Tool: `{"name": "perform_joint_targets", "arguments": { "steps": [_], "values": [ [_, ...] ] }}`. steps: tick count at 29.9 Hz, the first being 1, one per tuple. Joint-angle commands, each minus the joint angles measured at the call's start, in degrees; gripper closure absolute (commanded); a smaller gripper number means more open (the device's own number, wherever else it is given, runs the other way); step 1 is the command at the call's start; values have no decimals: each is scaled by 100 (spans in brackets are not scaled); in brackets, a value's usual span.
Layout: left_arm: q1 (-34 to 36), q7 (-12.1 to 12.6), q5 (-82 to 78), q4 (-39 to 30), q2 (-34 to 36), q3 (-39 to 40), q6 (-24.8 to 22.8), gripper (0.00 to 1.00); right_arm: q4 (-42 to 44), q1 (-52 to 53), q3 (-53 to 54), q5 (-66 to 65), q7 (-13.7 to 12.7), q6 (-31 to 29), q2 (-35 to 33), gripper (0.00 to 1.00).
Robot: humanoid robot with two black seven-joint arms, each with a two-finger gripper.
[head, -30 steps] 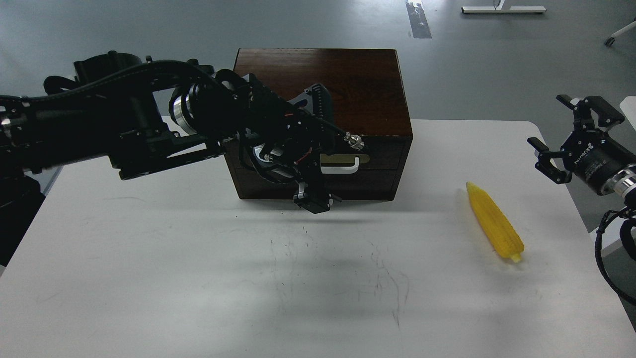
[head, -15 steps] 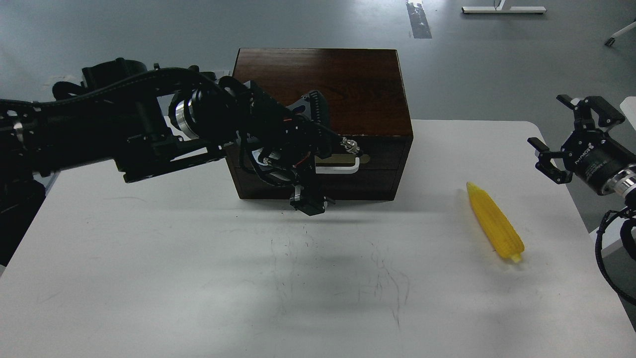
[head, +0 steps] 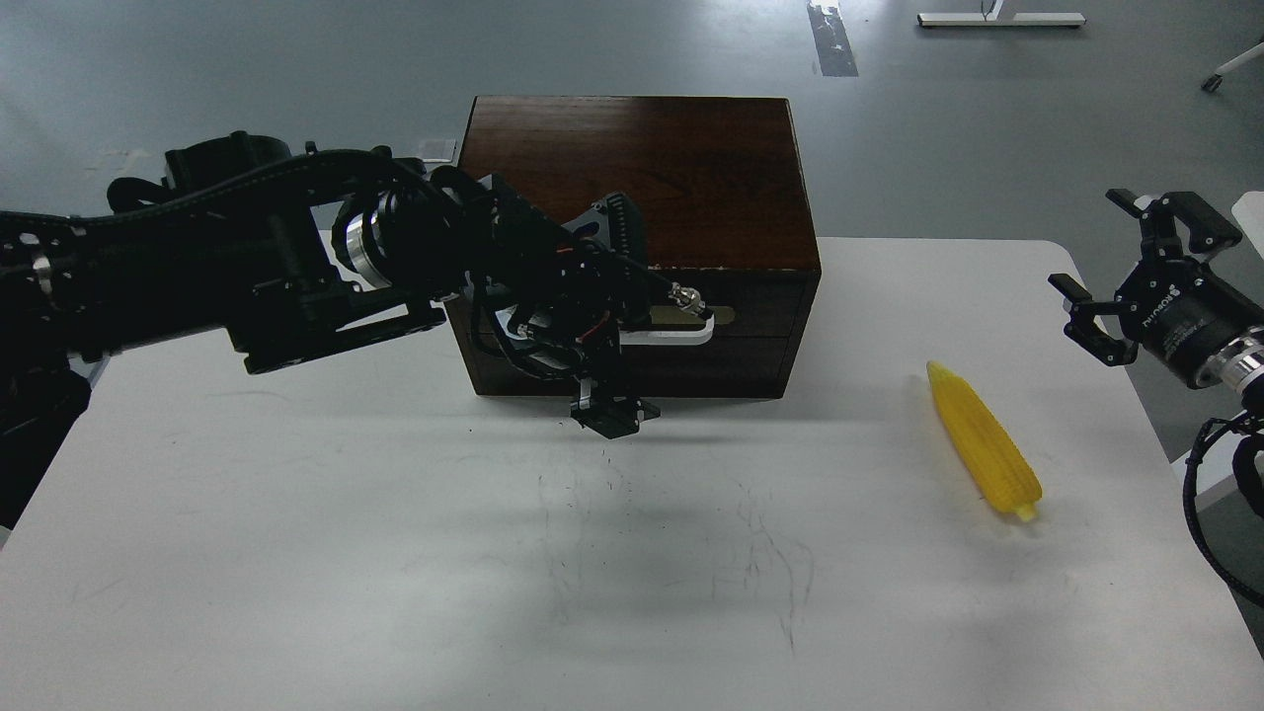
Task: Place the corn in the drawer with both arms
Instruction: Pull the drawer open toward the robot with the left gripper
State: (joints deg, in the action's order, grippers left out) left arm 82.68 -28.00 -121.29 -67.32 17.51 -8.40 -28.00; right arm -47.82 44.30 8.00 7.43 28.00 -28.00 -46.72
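Note:
The yellow corn (head: 983, 439) lies on the white table (head: 296, 553) at the right, tip pointing away from me. The dark-brown drawer (head: 765, 306) looks closed in the cabinet box (head: 632, 168); its brass plate and white bar handle (head: 681, 334) show, with the handle's left end hidden behind my left gripper. My left gripper (head: 612, 318) hangs in front of the drawer's left half, fingers spread one above and one below, open and empty. My right gripper (head: 1108, 272) is open and empty, above the table's right edge, beyond the corn.
The cabinet box stands at the back middle of the table. My left arm (head: 197, 267) crosses above the table's back left. Grey floor lies beyond the table edges. Faint scuff marks (head: 671, 533) mark the table's middle.
My left gripper has shifted slightly left and down in front of the drawer, so more of the white handle shows. The corn and the right arm have not moved.

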Motion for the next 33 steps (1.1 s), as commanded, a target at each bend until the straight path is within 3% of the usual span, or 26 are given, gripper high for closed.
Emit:
{"name": "perform_joint_targets", "arguments": {
  "steps": [1,17,33],
  "values": [
    [-6,0,0,-1,-11,5,0,2,0,-1,0,4,0,0,-4,0],
    [-6,0,18,-132,-11,-206,0,2,35,-1,9,5,0,0,-4,0],
    [64,0,18,-1020,121,-215,0,2,35,8,9,-4,0,0,-4,0]
  ]
}}
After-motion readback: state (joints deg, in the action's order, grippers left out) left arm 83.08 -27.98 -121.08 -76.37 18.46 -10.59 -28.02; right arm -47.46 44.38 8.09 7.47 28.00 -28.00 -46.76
